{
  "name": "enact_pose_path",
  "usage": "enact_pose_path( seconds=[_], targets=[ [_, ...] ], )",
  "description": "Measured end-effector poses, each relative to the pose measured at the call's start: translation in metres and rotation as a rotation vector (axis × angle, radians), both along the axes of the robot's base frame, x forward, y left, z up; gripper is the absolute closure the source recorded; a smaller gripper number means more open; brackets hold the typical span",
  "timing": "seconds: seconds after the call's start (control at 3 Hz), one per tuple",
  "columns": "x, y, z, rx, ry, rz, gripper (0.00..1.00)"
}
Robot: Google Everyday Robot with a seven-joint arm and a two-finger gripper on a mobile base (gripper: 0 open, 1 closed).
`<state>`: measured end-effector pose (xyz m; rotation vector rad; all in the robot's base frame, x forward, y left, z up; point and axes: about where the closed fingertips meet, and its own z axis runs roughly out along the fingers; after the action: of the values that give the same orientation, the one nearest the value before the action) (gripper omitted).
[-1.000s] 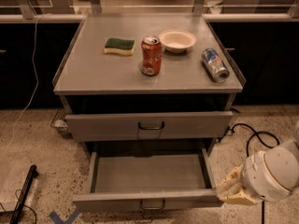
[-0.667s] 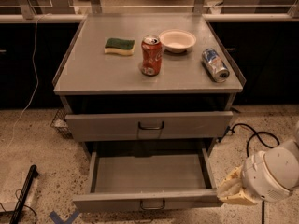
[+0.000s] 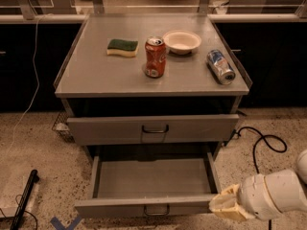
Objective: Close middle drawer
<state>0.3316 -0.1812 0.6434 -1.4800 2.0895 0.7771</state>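
Note:
The middle drawer (image 3: 152, 178) is a wide, shallow grey metal drawer. It stands pulled far out of the cabinet and its inside is bare. Its flat front panel (image 3: 120, 208) carries a small metal loop handle (image 3: 157, 209) at the centre. My gripper (image 3: 224, 206), cream at the tip on a white arm, sits low at the right, right against the front right corner of that drawer's panel. Whether it touches the panel is not clear.
The top drawer (image 3: 110, 130) above is out a little. On the cabinet top (image 3: 96, 75) are a green-yellow sponge (image 3: 122, 47), an upright orange can (image 3: 155, 57), a white bowl (image 3: 182, 41) and a can on its side (image 3: 220, 66). A black cable (image 3: 261, 145) lies on the floor at the right, and a black bar (image 3: 25, 199) at the left.
My gripper has moved left and down, from beside the drawer's right side to the front right corner of its panel. The drawer has not visibly moved.

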Motion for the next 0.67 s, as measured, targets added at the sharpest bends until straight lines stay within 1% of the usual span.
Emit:
enact_pose_path(
  seconds=[0.33, 0.67],
  targets=[
    [0.003, 0.013, -0.034, 0.091, 0.041, -0.032, 1.00],
    [0.004, 0.023, -0.061, 0.099, 0.079, -0.039, 1.00]
  ],
)
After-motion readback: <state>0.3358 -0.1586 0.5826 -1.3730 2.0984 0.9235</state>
